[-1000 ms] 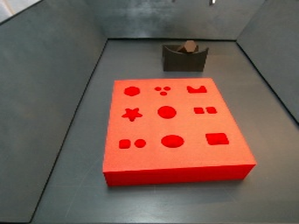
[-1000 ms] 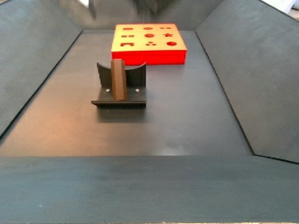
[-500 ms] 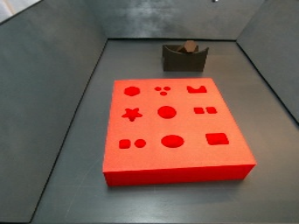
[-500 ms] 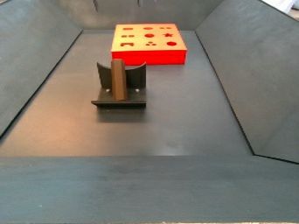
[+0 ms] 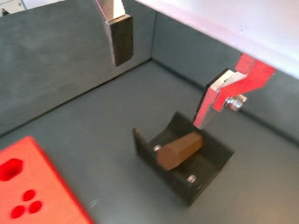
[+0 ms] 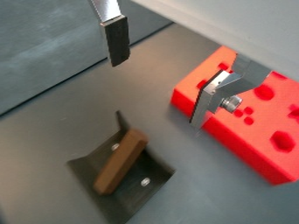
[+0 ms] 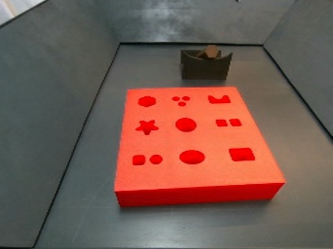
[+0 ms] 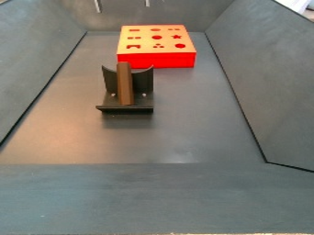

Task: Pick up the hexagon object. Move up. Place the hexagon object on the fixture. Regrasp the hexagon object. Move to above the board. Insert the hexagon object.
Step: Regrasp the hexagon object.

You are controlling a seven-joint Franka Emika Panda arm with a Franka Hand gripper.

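Observation:
The hexagon object (image 5: 179,149), a reddish-brown peg, rests tilted in the notch of the dark fixture (image 5: 146,145). It shows in both wrist views (image 6: 121,162) and both side views (image 7: 208,52) (image 8: 124,84). My gripper (image 5: 172,63) hangs open and empty well above the peg, one finger on each side of it, as the wrist views show (image 6: 166,67). In a side view only its fingertips (image 8: 97,5) show at the top edge. The red board (image 7: 208,110) lies flat with its dark recesses, apart from the fixture (image 8: 124,109).
Grey sloping walls (image 7: 65,88) ring the dark floor. The board (image 8: 157,61) lies toward one end and the fixture (image 7: 196,66) toward the other, with bare floor (image 8: 185,138) between and around them.
The gripper has risen: its blurred fingers at the top of a side view one second ago have shrunk to just the tips. Peg, fixture and board have not moved.

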